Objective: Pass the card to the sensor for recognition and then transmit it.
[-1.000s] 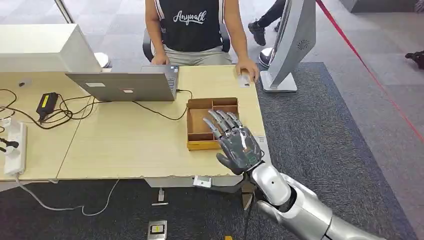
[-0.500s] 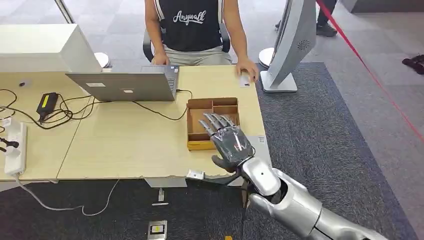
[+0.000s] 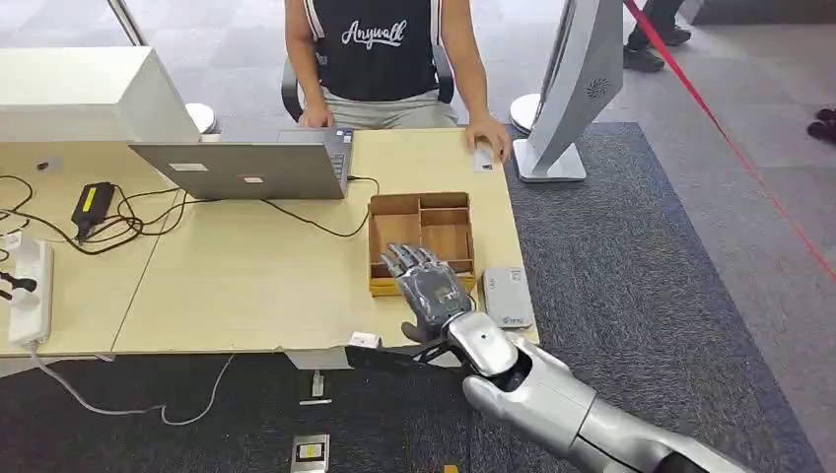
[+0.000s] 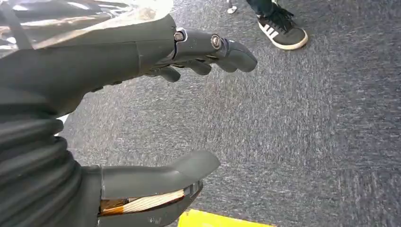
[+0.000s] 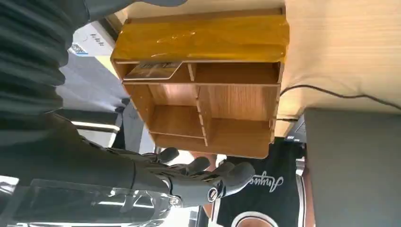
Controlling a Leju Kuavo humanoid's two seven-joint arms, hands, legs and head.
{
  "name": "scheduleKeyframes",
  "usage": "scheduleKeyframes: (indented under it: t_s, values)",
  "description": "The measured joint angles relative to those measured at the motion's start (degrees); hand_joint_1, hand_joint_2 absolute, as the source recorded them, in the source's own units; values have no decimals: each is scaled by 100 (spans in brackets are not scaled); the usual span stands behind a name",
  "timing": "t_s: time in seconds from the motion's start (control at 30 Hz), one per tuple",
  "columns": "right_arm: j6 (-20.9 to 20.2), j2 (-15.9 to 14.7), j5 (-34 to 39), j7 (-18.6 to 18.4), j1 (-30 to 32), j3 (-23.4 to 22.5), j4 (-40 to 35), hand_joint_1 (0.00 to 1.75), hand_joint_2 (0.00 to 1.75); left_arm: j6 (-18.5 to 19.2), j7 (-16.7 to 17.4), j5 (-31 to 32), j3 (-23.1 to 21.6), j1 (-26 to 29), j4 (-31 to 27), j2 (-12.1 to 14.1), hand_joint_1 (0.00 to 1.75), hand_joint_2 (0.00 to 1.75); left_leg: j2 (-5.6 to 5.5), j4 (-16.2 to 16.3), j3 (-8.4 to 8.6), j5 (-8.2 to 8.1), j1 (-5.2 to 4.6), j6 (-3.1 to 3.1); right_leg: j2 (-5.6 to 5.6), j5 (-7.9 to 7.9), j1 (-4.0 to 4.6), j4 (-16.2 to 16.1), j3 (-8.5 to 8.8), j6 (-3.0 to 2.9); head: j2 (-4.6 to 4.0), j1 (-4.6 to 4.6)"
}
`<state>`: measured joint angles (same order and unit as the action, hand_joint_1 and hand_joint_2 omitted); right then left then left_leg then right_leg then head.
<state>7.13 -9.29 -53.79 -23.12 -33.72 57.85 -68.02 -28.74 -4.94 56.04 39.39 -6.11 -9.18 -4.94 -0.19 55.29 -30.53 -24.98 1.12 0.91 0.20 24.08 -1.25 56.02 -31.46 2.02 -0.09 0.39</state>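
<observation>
Light wooden desk (image 3: 246,286) on grey carpet (image 3: 631,256), person seated behind a laptop (image 3: 246,168), cables and a power strip (image 3: 30,291) at the left. Right hand (image 3: 429,291) drawn back toward the desk's near edge since a second ago, uncovering the grey sensor (image 3: 507,297) just beside the divided wooden tray (image 3: 419,241). Card (image 5: 153,71) lying flat in the tray's near compartment, other compartments bare. Right fingers (image 5: 208,165) spread, holding nothing. Left hand (image 4: 142,118) over carpet, fingers apart, nothing held
</observation>
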Motion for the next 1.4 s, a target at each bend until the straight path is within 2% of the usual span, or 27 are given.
scheduleKeyframes:
  t_s: [0.23, 0.63, 0.87, 1.03, 1.17, 1.4]
  values:
    - [0, 173, 33, -9, -77, 88, 350, 0, 175, -2, 11, 4, 7, 1, 0, -2, 0, 175, 0, 0, 1, 0, 0, 0, 0, 0, 0, 0, 0, 0, 2, 0]
    - [48, 274, 77, -37, -129, 164, 619, 0, 175, 0, 13, 13, 9, 2, 0, -2, 0, 175, 0, 0, 1, 0, 0, 0, 0, 0, 0, 0, 0, 0, 2, 0]
    - [435, 300, 140, -263, -266, 247, 984, 0, 175, -2, 13, 98, 55, 3, 2, -2, 0, 175, 0, 0, 2, 1, 0, 0, 0, -1, 0, 0, 0, 0, 0, 2]
    - [881, 289, -94, -488, -304, 236, 1225, 0, 175, -2, 11, 155, 90, 3, 2, -7, 0, 175, 0, 1, 2, 0, 0, 0, 0, -1, 0, 0, 0, 0, 0, 2]
    - [1060, 280, -278, -669, -341, 214, 1425, 0, 175, -7, 11, 168, 113, 4, 2, -9, 0, 175, 0, 1, 2, 0, 0, 0, 0, 0, 0, 0, -1, 0, 0, 2]
    - [1346, 276, -367, -730, -466, 72, 1906, 0, 175, -22, -9, 221, 199, 3, 15, -9, 0, 175, 0, 1, 2, 0, 0, 0, 0, -1, 0, 0, 0, 0, 2, 2]
